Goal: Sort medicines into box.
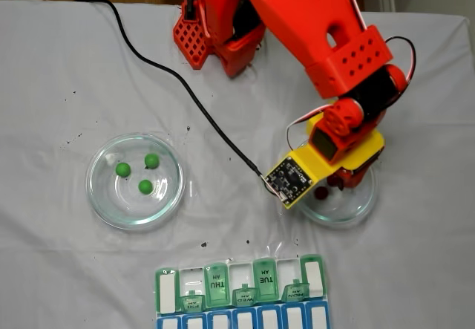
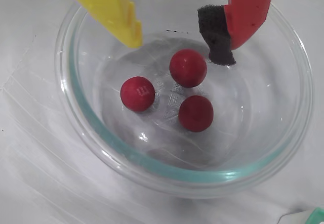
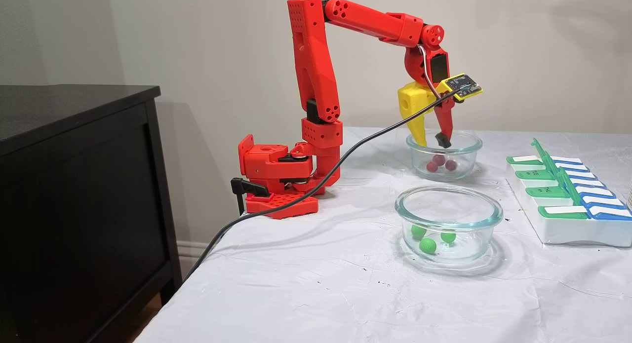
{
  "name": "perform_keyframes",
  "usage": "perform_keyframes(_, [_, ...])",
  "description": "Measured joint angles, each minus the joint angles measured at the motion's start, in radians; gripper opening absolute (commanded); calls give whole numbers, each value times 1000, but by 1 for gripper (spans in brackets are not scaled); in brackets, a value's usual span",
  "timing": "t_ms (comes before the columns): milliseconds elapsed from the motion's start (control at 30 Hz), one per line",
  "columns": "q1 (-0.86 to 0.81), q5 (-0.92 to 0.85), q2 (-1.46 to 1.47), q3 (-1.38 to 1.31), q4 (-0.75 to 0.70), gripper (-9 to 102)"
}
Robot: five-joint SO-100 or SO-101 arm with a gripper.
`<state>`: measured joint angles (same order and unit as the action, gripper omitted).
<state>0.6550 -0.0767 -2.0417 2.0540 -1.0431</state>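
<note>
Three dark red medicines [image 2: 137,93] lie in a clear glass dish [image 2: 152,176]. In the wrist view my gripper [image 2: 179,52] hangs open just above them, with its yellow finger [image 2: 109,6] on the left. The red finger's black foam pad [image 2: 217,37] is on the right, and nothing is between the fingers. From the side, the gripper [image 3: 432,141] tips sit at the rim of that dish [image 3: 466,140]. Three green medicines [image 1: 145,186] rest in a second glass dish [image 1: 96,195]. The box [image 1: 241,295] lies at the table's near edge in the overhead-like fixed view.
Several of the box's green lids [image 3: 545,160] stand open. A black cable [image 1: 185,95] runs across the white cloth from the wrist camera board [image 1: 289,179]. The arm base [image 3: 279,177] sits near the table edge, and a black cabinet [image 3: 74,185] stands beside the table.
</note>
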Motion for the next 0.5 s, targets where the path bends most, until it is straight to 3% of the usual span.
perform_keyframes(500, [0,8,60,0,34,25])
